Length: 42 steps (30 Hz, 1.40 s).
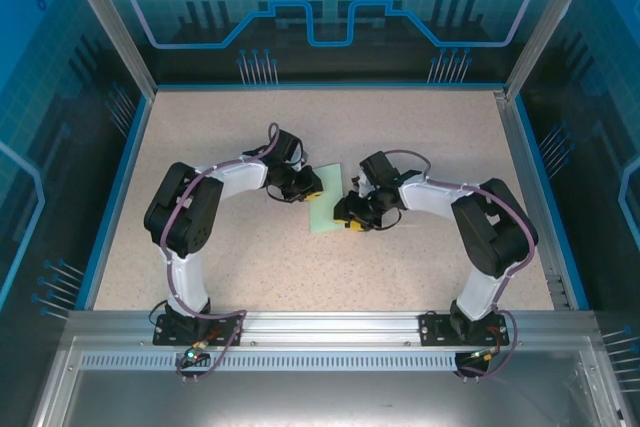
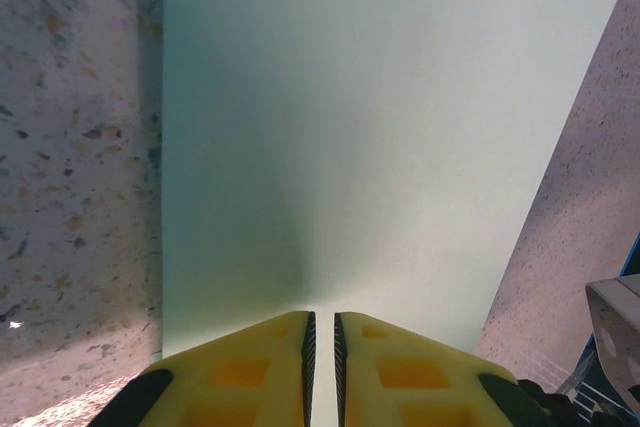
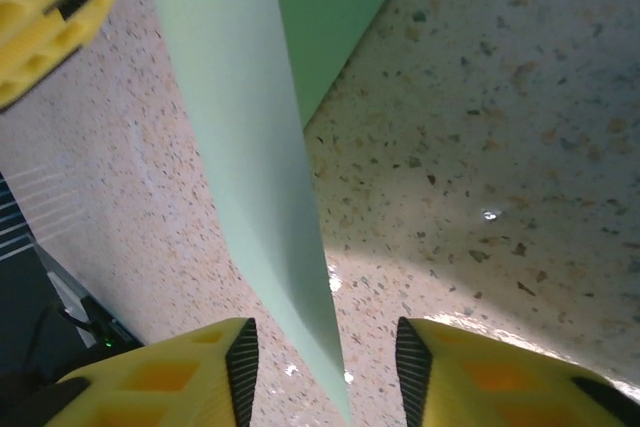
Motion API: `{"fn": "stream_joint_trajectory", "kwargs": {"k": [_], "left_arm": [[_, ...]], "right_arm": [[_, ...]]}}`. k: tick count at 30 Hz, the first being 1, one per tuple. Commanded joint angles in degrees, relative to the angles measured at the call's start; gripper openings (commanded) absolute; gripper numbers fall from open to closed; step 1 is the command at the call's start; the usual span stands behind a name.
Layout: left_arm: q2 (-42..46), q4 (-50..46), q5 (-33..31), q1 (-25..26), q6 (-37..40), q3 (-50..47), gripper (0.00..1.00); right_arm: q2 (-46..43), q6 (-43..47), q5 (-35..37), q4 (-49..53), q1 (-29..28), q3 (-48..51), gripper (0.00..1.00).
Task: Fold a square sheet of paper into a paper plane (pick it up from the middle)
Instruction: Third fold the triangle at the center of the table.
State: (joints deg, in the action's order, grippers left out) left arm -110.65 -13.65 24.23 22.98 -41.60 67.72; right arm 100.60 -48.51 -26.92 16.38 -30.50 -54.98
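Note:
The square sheet of paper (image 1: 328,209) is pale mint green and lies between the two grippers at the middle of the table. My left gripper (image 1: 308,187) is at its left edge. In the left wrist view the yellow jaws (image 2: 322,322) stand almost together on the near edge of the sheet (image 2: 370,147), which spreads away from them. My right gripper (image 1: 350,219) is at the sheet's right side. Its fingers (image 3: 325,337) are apart, and a raised, curved edge of the paper (image 3: 240,127) runs between them without touching either pad. The left gripper's yellow finger (image 3: 50,17) shows at the top left of the right wrist view.
The speckled beige tabletop (image 1: 250,267) is bounded by a blue rim (image 1: 115,197) and dark, blue-patterned walls. Both arm bases (image 1: 200,327) are bolted to the aluminium rail at the near edge.

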Motion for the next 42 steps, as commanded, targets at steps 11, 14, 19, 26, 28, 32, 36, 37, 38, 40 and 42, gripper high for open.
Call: {"fn": "stream_joint_trajectory", "kwargs": {"k": [11, 14, 19, 26, 28, 32, 36, 37, 38, 40, 42], "left_arm": [[0.7, -0.3, 3.5, -0.5, 1.5, 0.9, 0.16], [1.8, 1.2, 5.7, -0.5, 1.2, 0.0, 0.16], [2.3, 1.9, 5.9, -0.4, 1.7, -0.7, 0.16], [-0.9, 0.0, 2.4, -0.3, 1.9, -0.9, 0.15], [-1.7, 0.0, 2.3, -0.4, 2.0, -0.8, 0.15], [-3.1, -0.4, 1.9, -0.3, 2.3, -0.3, 0.15], [-3.9, -0.9, 1.4, -0.2, 2.2, -0.3, 0.15], [-3.9, -1.1, 1.3, -0.3, 2.4, -0.4, 0.15], [-3.9, -1.3, 1.1, -0.3, 2.5, -0.4, 0.15], [-3.9, -2.0, 0.5, -0.3, 2.8, -0.3, 0.15], [-4.0, -2.1, 0.3, -0.3, 2.9, -0.3, 0.15]], "right_arm": [[-6.9, -8.7, 3.5, -3.6, 1.1, 7.7, 0.02], [-6.4, -5.3, 1.8, 1.3, 1.8, 5.5, 0.02], [-4.4, -1.2, 0.6, 8.0, 2.5, 1.8, 0.02], [-1.9, -1.8, 0.1, 7.3, 2.3, -0.3, 0.03], [-1.4, -2.2, -0.1, 7.1, 2.2, -0.3, 0.03], [-1.0, -2.5, 0.2, 6.3, 2.0, -1.0, 0.03], [-0.3, -2.6, 0.1, 6.0, 1.6, -2.6, 0.04], [0.0, -2.5, 0.1, 6.0, 1.5, -3.1, 0.04], [0.2, -2.4, 0.2, 6.1, 1.4, -3.5, 0.04], [0.8, -2.2, 0.2, 6.4, 1.2, -4.7, 0.04], [1.3, -2.3, 0.2, 6.3, 1.1, -6.0, 0.04]]}}
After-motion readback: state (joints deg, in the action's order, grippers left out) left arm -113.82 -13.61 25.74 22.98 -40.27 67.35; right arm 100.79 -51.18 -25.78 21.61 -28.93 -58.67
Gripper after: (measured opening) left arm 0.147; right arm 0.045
